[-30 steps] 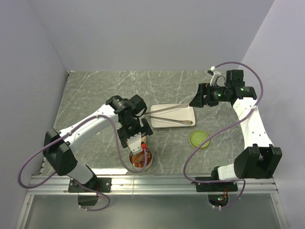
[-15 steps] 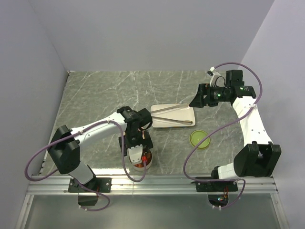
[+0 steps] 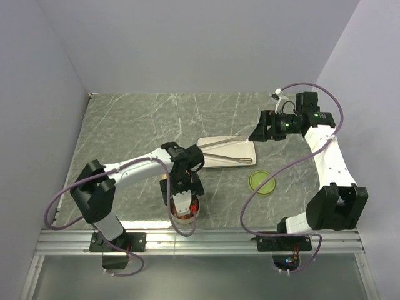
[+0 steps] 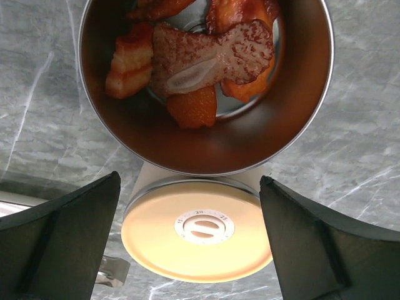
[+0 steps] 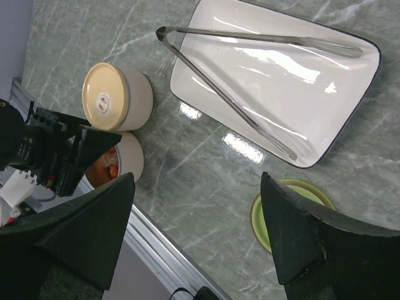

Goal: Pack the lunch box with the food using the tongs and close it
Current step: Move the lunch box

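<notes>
The lunch box shows as two round tubs. One, steel-lined, stands uncovered and holds food: orange chunks and a browned slice. The other carries a tan lid. My left gripper hangs open above them, its fingers either side of the tan lid and touching nothing. From above, that gripper covers most of the food tub. The silver tongs lie on the white plate. My right gripper is open and empty, raised over the plate's right end.
A green lid lies flat on the marble near the plate, where the tongs show as a narrow V. The aluminium rail runs along the near table edge, just in front of the tubs.
My left gripper has come down and turned a little, now sitting lower over the tubs. The right gripper has hardly moved.
</notes>
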{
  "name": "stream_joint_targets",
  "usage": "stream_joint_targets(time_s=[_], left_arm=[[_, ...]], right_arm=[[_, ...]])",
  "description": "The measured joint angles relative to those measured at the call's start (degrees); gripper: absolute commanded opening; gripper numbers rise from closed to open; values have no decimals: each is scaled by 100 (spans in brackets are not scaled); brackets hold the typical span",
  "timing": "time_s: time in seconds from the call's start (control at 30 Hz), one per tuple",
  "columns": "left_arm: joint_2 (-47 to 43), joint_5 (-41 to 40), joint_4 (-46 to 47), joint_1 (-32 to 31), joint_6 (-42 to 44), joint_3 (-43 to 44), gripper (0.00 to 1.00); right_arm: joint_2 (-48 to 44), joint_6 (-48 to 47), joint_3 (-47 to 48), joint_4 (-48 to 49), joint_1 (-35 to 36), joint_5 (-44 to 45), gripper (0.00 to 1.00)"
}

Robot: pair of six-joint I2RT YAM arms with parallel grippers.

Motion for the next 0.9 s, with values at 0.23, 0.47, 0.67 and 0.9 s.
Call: stream_joint_targets(time_s=[0.23,0.47,0.67,0.9], left_arm=[[205,-168,61,-33,-170,0,99],[549,-363,197,-37,-529,0,99],[651,-522,380,61,-732,0,99],[831,-841,748,643,-704,-42,99]], right_arm=[[9,-68,0,-11,-33,-20,87],[76,-92,0,-28,-46,-22,87],[127,-107,0,-35,-61,-24,87],[144,-109,0,-46,-70,-26,87]])
